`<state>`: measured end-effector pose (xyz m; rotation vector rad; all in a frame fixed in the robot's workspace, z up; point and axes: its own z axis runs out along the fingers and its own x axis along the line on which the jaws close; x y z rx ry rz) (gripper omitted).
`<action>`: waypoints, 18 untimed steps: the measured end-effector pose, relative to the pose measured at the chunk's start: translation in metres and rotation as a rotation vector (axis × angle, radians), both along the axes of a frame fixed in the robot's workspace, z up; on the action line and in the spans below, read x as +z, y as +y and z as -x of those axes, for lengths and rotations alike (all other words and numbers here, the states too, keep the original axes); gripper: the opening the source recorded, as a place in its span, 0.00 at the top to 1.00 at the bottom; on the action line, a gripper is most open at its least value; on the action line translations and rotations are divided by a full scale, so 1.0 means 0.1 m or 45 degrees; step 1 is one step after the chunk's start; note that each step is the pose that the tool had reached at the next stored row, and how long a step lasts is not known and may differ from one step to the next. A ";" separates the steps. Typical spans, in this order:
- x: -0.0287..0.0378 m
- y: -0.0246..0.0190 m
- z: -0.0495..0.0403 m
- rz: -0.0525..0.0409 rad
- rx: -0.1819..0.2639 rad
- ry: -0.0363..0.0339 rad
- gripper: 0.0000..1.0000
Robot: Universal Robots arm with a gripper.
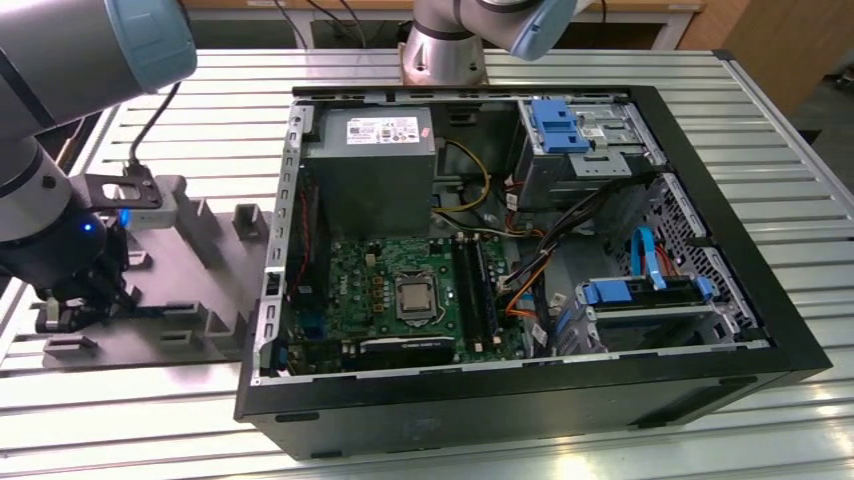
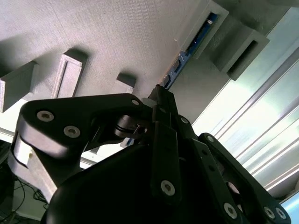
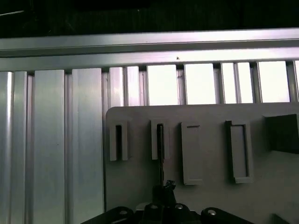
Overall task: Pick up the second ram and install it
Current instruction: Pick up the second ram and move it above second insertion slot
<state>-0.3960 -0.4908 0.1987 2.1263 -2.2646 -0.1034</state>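
On the exterior view's left you find the arm bent low, its gripper (image 1: 64,312) down over a grey plate (image 1: 200,275) studded with slotted blocks (image 1: 248,218). The plate lies flat on a table (image 1: 561,70) of ribbed aluminium slats, bright under the lights. Just beside the plate, toward that view's right, an open black case (image 1: 534,405) lies on its side with its green board (image 1: 387,290) facing up. Wood panels (image 1: 781,45) close off the room past the table's far edge.

Second wrist view: you look along black linkages to the gripper (image 2: 161,95). Its fingers are drawn together, pinching the near end of the ram (image 2: 189,49). The ram stands on edge, dark with a blue strip, its far end seated in one of the blocks (image 2: 212,21). The plate (image 2: 107,37) is matte and finely textured. The table slats (image 2: 261,126) glare white beyond its edge.

First wrist view: you see the ram (image 3: 160,149) edge-on, a thin dark line running from one of a row of four blocks (image 3: 237,151) to the gripper (image 3: 164,187). The plate (image 3: 210,116) ends short of the table (image 3: 51,140) edge. Past the rail the room goes dark.
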 end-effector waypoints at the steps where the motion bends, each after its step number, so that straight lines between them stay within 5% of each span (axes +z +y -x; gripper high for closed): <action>1: 0.000 0.000 0.000 -0.001 0.002 0.0000 0.88; 5: 0.000 0.000 0.000 -0.004 0.060 0.0002 0.88; 18: 0.023 0.000 0.000 -0.009 0.074 -0.0006 0.88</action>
